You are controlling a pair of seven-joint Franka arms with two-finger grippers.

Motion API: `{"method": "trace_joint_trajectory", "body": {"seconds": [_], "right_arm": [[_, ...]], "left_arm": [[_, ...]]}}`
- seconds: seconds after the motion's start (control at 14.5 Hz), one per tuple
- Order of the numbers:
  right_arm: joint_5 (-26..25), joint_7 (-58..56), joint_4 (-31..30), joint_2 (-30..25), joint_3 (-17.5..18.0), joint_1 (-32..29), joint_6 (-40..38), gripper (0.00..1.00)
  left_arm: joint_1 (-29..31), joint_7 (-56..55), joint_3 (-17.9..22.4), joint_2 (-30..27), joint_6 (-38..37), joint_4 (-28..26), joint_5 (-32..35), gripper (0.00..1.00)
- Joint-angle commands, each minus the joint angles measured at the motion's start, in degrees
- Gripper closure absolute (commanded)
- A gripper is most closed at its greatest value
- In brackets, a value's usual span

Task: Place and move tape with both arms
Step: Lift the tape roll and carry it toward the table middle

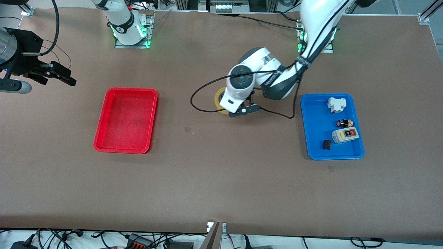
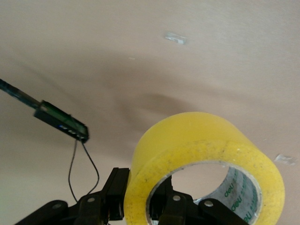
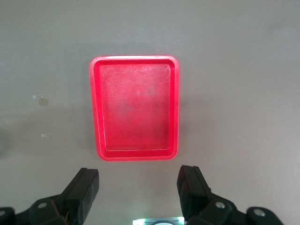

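The brown table carries a red tray and a blue tray, well apart. Taking the red tray as landmark: the blue tray lies toward the left arm's end of the table from it, at about the same nearness to the front camera. Small clear scraps lie on the bare surface between the two trays, closer to the red tray.

Bright, even overhead light; soft shadows, wrist views slightly blurred.
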Motion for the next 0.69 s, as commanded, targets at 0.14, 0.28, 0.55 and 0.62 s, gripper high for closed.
{"method": "trace_joint_trajectory", "body": {"seconds": [0.14,0.28,0.55,0.62], "right_arm": [[0.15,-0.60,0.52,0.12,0.12,0.03,0.10,0.02],[0.24,-0.68,0.43,0.21,0.12,0.12,0.10,0.02],[0.24,-0.60,0.52,0.47,0.12,0.12,0.18,0.02],[0.24,-0.60,0.52,0.47,0.12,0.12,0.18,0.02]], "left_arm": [[-10.32,-6.35,6.60,7.28,6.69,8.14,2.73,0.95],[-13.59,-7.32,9.87,8.50,8.02,8.49,2.56,0.90],[-13.34,-7.59,9.97,8.95,9.69,8.58,2.29,0.58],[-13.34,-7.59,9.97,9.04,9.95,8.58,2.29,0.47]]}}
